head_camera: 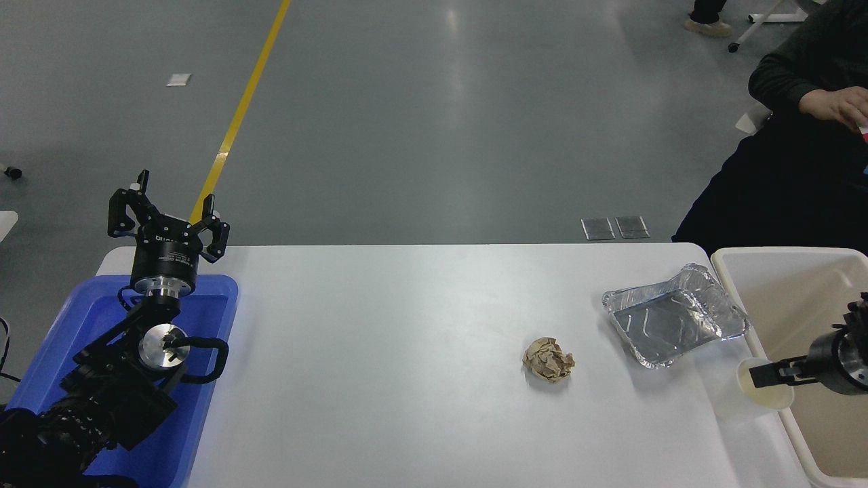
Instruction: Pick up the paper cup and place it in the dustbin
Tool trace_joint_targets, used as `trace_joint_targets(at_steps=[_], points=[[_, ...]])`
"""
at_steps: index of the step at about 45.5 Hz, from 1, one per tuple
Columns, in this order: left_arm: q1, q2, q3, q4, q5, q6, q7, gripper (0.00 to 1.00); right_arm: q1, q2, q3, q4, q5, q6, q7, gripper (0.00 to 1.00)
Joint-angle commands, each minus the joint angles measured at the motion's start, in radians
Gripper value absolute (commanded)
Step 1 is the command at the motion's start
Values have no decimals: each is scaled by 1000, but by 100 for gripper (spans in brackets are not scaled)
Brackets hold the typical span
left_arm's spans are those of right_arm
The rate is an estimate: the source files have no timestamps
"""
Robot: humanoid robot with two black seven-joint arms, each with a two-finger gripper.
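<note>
From overhead, the right gripper [770, 374] reaches in from the right edge, its fingers [780, 371] pinching the rim of the paper cup [753, 394], which stands at the surface's [407, 339] right edge, touching the dustbin [753, 298]. A foil tray [675, 316] and crumpled paper ball [548, 360] lie nearby. The left gripper [169, 220] is parked over a blue tray [203, 379], fingers spread.
</note>
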Motion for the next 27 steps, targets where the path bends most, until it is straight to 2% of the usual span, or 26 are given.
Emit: trace_joint_targets(at_steps=[1, 4, 7, 8, 9, 11, 27], points=[[0, 0, 0, 0, 0, 0, 0, 99, -58, 25, 7, -41, 1, -28, 2, 71], [0, 0, 0, 0, 0, 0, 0, 99, -61, 28, 7, -41, 1, -28, 5, 49], [0, 0, 0, 0, 0, 0, 0, 99, -64, 32, 6, -42, 1, -28, 11, 16], [0, -1, -1, 0, 0, 1, 0, 99, -64, 35, 7, -42, 1, -28, 12, 9], [0, 0, 0, 0, -1, 0, 0, 99, -64, 37, 7, -42, 1, -28, 12, 5], [0, 0, 0, 0, -1, 0, 0, 99, -63, 38, 7, -42, 1, -28, 12, 0], [0, 0, 0, 0, 0, 0, 0, 99, -41, 26, 9, -33, 4, -41, 17, 0]])
